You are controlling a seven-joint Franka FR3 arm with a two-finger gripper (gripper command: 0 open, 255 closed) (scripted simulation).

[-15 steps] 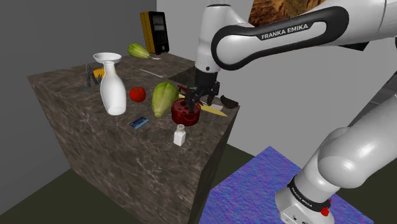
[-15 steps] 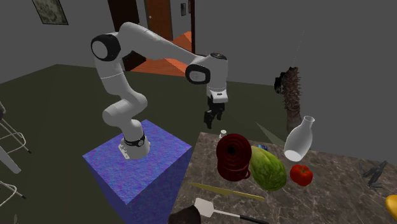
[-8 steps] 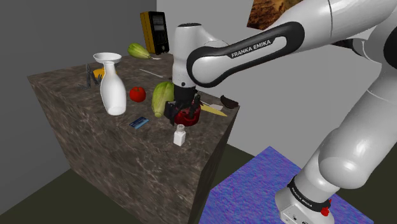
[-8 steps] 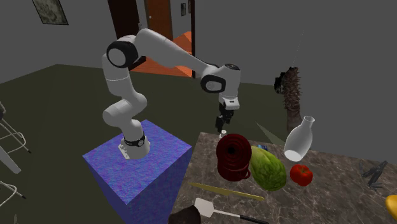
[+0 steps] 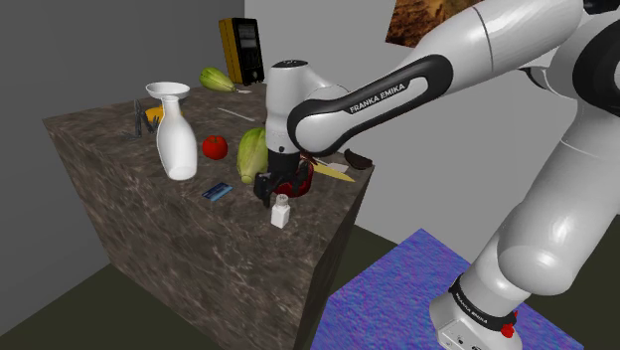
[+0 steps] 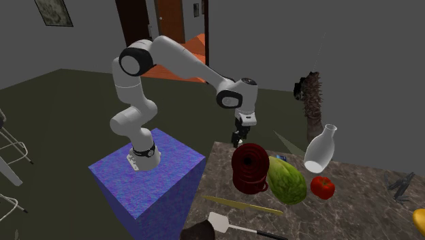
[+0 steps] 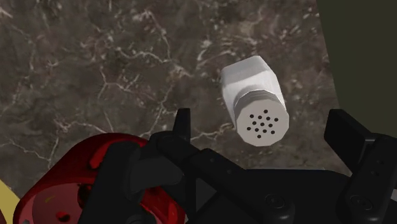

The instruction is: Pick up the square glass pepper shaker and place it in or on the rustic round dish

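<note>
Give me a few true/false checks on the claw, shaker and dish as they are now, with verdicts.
1. The claw is open. True.
2. The claw holds the shaker. False: the shaker stands on the counter, and the fingers are apart on either side without touching it.
3. The shaker is in the dish. False: it is on the counter beside the red dish.
4. The shaker stands upright. True.
5. A tomato sits beside the white vase. True.
</note>
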